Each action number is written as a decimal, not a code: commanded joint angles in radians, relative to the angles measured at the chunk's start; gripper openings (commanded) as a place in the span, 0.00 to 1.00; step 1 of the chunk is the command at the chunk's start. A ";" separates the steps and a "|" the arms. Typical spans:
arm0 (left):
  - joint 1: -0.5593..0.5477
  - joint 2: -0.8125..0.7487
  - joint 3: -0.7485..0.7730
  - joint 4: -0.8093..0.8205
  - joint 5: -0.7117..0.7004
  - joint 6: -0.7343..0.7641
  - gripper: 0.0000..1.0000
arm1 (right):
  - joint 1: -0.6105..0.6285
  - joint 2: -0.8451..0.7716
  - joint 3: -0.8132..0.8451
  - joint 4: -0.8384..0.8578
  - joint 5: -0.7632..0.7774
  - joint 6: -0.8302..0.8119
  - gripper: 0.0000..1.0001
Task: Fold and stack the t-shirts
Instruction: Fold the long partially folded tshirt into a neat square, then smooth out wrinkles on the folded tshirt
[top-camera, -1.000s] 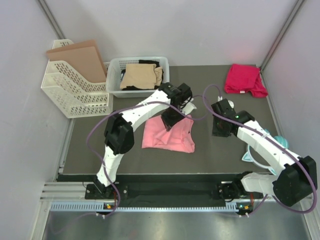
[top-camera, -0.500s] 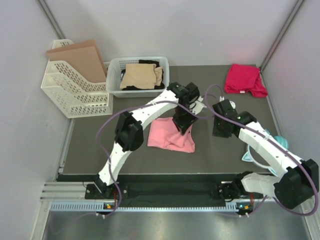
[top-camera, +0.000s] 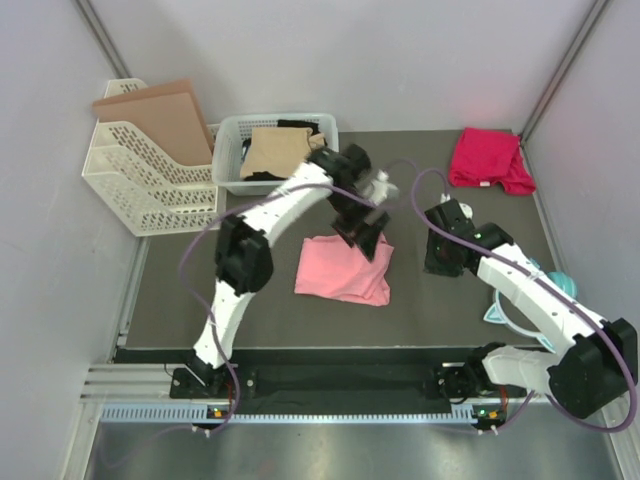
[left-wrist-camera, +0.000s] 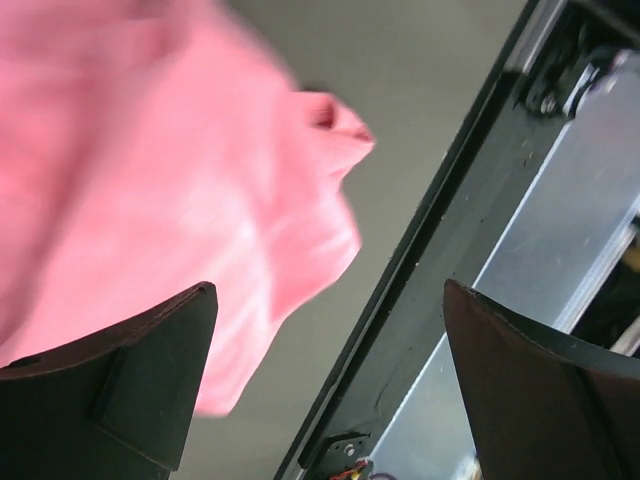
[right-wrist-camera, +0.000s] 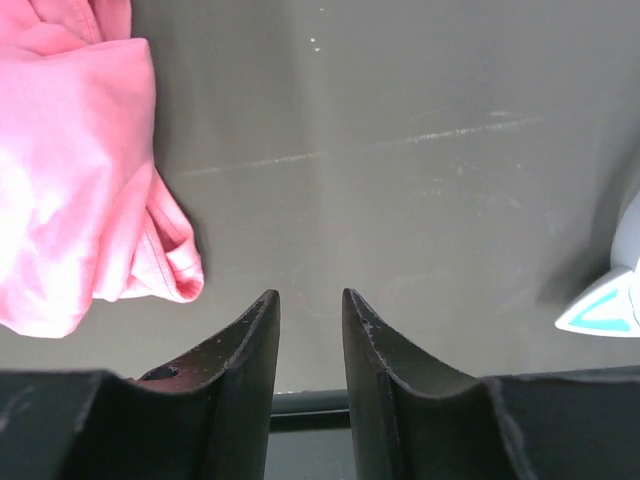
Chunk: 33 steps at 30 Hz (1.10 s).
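Note:
The light salmon pink t-shirt (top-camera: 340, 270) lies folded in the middle of the mat, also seen in the left wrist view (left-wrist-camera: 150, 170) and the right wrist view (right-wrist-camera: 70, 190). My left gripper (top-camera: 366, 226) hovers over its far right corner, wide open (left-wrist-camera: 328, 290) and holding nothing. To the right of the shirt my right gripper (top-camera: 444, 252) sits low over bare mat, jaws a narrow gap apart (right-wrist-camera: 309, 296) and empty. The magenta-red t-shirt (top-camera: 488, 158) lies at the back right. Tan (top-camera: 282, 152) and black t-shirts fill a basket.
A white basket (top-camera: 228, 150) stands at the back, with a white file rack (top-camera: 150, 185) holding brown folders to its left. A teal headband (top-camera: 556, 284) lies at the right edge, its tip in the right wrist view (right-wrist-camera: 605, 308). Grey walls enclose the mat.
My left gripper went from shut on the pink shirt to wide open, let it go and drew back. The shirt is now folded narrower. My right gripper's jaws parted slightly.

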 joint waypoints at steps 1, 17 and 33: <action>0.266 -0.222 -0.109 -0.136 0.100 0.055 0.99 | 0.013 0.098 -0.006 0.101 -0.034 -0.005 0.33; 0.304 -0.362 -0.607 0.218 0.151 0.098 0.99 | 0.077 0.424 0.070 0.361 -0.474 0.013 0.31; 0.228 -0.281 -0.762 0.378 0.112 0.098 0.99 | 0.074 0.504 0.412 -0.008 -0.282 -0.106 0.31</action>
